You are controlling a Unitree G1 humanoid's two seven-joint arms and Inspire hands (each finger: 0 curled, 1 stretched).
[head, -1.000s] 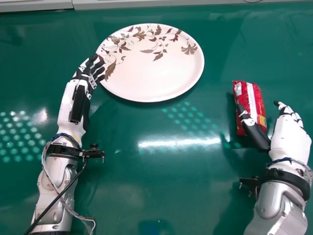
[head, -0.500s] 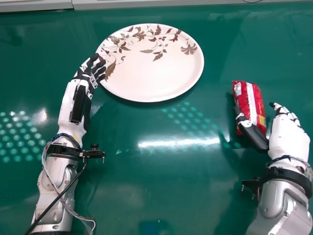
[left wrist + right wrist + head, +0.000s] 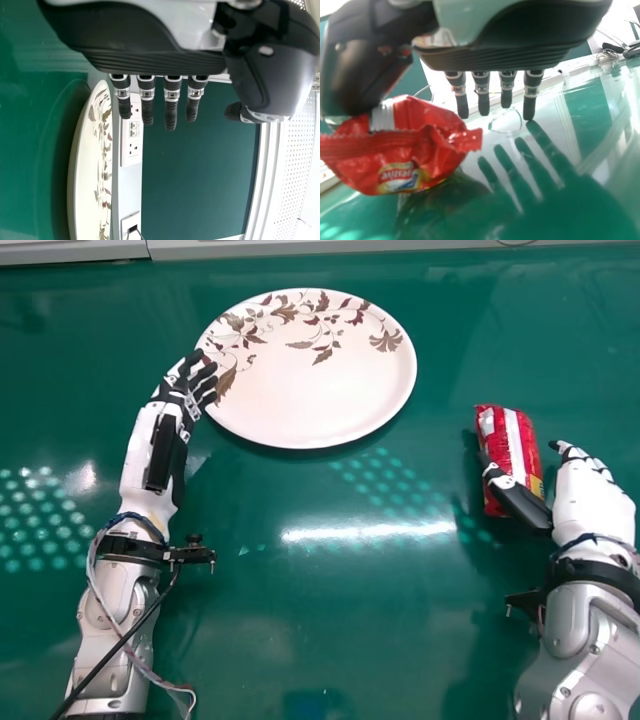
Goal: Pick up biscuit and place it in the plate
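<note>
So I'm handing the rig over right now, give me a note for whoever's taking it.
Left hand: open, by the plate's left rim, empty.
Right hand: open, thumb at the red biscuit packet, fingers to its right, no grip closed.
Packet: on the green table, right of the plate.
Done: right hand is at the packet.
Left: grip it, lift it, set it on the plate.

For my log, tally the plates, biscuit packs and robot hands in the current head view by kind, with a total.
Plate: 1
Red biscuit pack: 1
Robot hands: 2 (left hand, right hand)
Total: 4
</note>
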